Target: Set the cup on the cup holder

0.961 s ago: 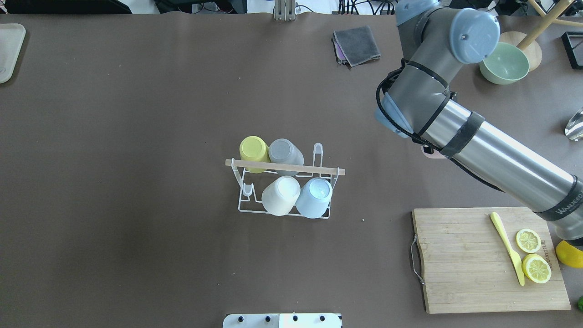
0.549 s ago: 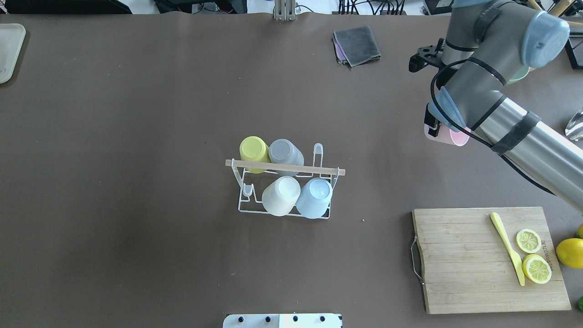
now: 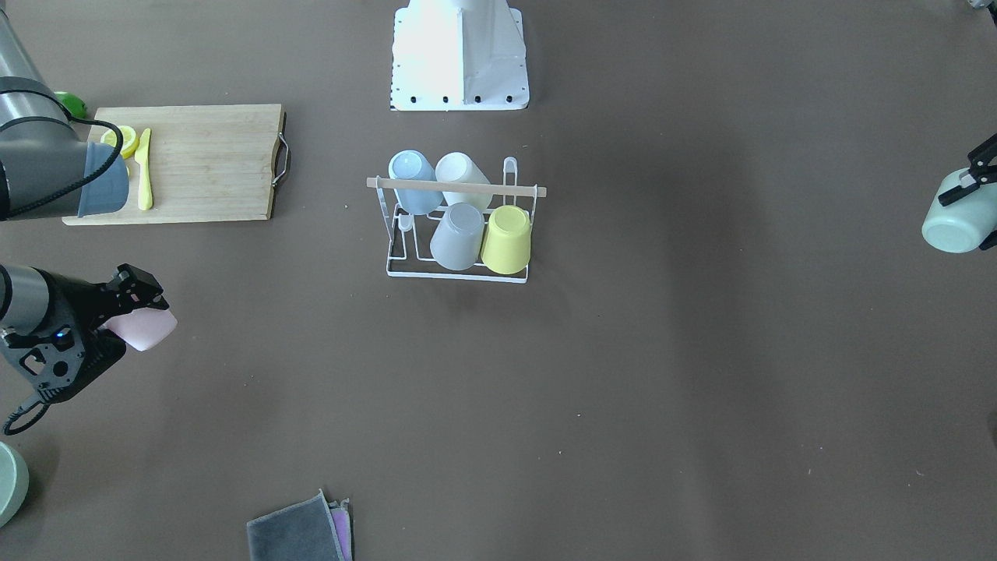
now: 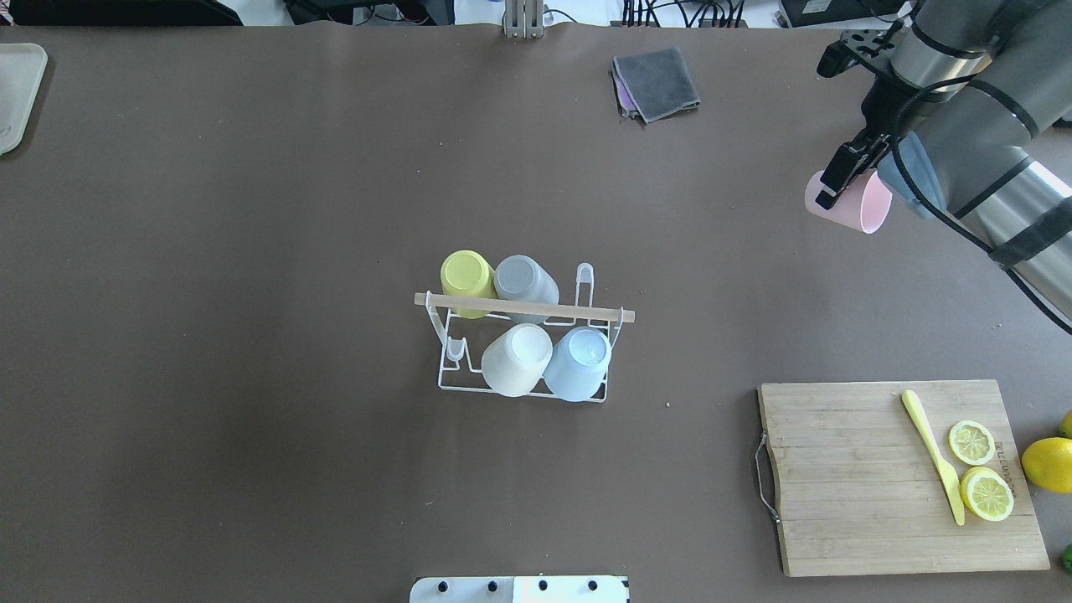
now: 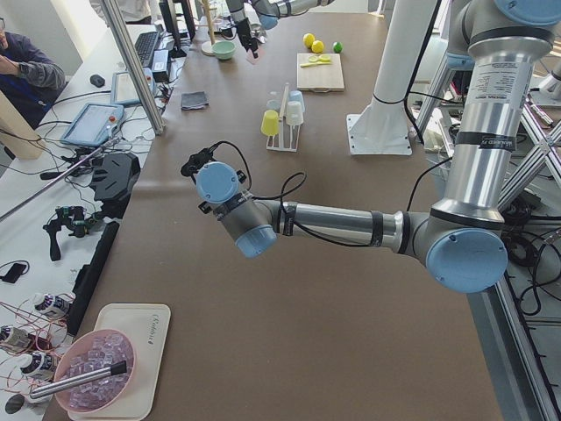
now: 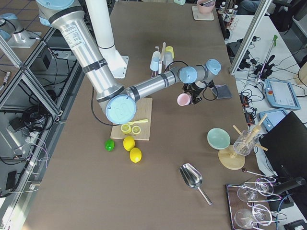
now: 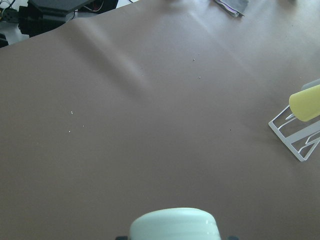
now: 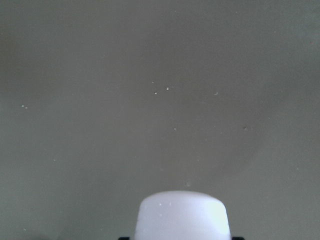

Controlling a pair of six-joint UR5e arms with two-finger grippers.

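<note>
While both arms carry a cup, the things nearest to the robot play no part: the cutting board [image 4: 846, 502] with lemon halves [image 4: 971, 442] and a yellow knife [image 4: 930, 456] lies on its right side.

Further out, at the middle of the table, stands the cup holder [image 4: 605, 315]. Four cups already sit on it upside down: a white cup [image 4: 517, 358] and a light blue cup [image 4: 579, 362] in the near row, a yellow cup [image 4: 466, 276] and a grey cup [image 4: 523, 280] in the far row. Two places are free, the near peg [image 4: 453, 349] on the robot's left and the far peg [image 4: 584, 276] on its right.

At about the same depth but well apart to the left, the left gripper [image 3: 970, 193] seems to be closed on a pale green cup [image 3: 954, 226]; it is cut by the edge of the front view, so I am not fully sure.

Beyond the holder, far on the right, the right gripper [image 4: 844, 186] grips the tilted pink cup [image 4: 869, 208] at its wall, above the table and well apart from the rack. Farthest lies a folded grey cloth [image 4: 657, 82].

I judge that the step in hand is to carry the pink cup to the rack. The far peg looks the better goal, since it is on this arm's side. The cup should be turned mouth down, brought over the peg from above, kept away from the wooden bar [image 4: 502, 305] and the grey cup, then lowered straight. The fingers should let go only when the cup rests on the peg.
</note>
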